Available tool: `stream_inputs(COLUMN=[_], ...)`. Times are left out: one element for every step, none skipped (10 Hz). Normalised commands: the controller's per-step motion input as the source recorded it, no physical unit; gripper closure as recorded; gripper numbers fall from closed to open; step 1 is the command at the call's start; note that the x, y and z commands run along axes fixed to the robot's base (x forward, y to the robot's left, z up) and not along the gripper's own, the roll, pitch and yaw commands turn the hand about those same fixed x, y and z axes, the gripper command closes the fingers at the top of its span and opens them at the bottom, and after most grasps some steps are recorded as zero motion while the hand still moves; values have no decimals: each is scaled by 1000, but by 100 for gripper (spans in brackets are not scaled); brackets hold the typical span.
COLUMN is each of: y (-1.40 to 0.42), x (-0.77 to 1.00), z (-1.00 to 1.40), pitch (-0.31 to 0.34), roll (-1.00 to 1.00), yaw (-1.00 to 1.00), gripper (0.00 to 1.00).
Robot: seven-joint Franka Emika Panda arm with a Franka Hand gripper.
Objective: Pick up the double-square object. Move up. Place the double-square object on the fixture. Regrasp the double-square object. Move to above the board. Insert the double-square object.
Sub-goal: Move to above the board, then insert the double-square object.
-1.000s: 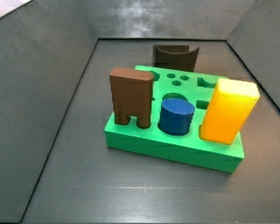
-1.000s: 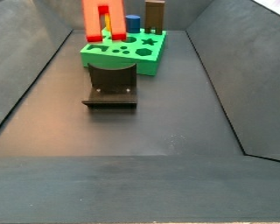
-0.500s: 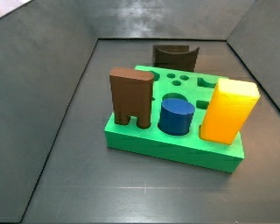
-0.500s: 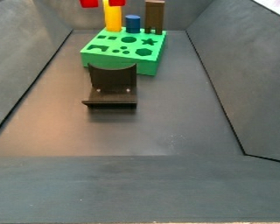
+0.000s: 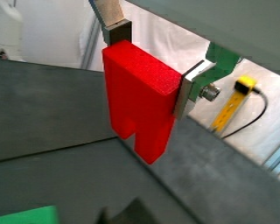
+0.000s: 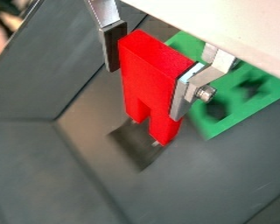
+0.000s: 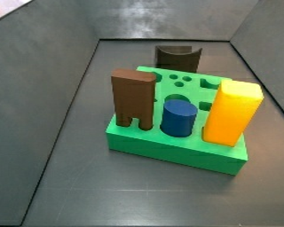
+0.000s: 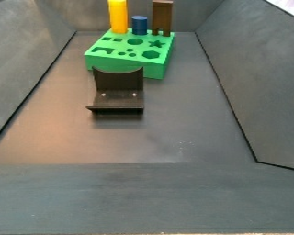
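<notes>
Gripper [image 5: 149,83] pinching double-square object [image 5: 140,101], now risen out of both side views, board [image 8: 129,53] unchanged

Claw [image 5: 154,74] silver metal; double-square object [image 5: 140,101] matt, probably plastic.

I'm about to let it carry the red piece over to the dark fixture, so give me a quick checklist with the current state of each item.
1. Small bright red stepped plastic block held between the tool fingers: ok.
2. Block clear of the floor, in both wrist views: ok.
3. Dark squat fixture top unoccupied: ok.
4. Fixture standing apart from the green flat board: ok.
5. Tool height above the fixture: cannot tell; tool is out of both side views.
</notes>
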Motion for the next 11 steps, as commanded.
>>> stream_inputs(y=[-1000, -1000, -1000, -1000, -710, -411, -216, -103, -64, -20, -89], x=[-549, -562, -576, -613, -464, -303, -186, -103, -67, 0, 217], z=[154, 156, 157, 156, 111, 62, 26, 23, 10, 0, -57], pitch=[-82, -72, -67, -60, -62, -59, -37, -13, -13, -13, -44], roll=[-1000, -1000, -1000, -1000, -1000, -861, -647, -397, -261, 0, 0], yaw=[-206, -210, -212, -210, -205, -165, -111, -53, -36, 0, -11], gripper=[100, 100, 100, 100, 100, 100, 100, 100, 100, 100, 100])
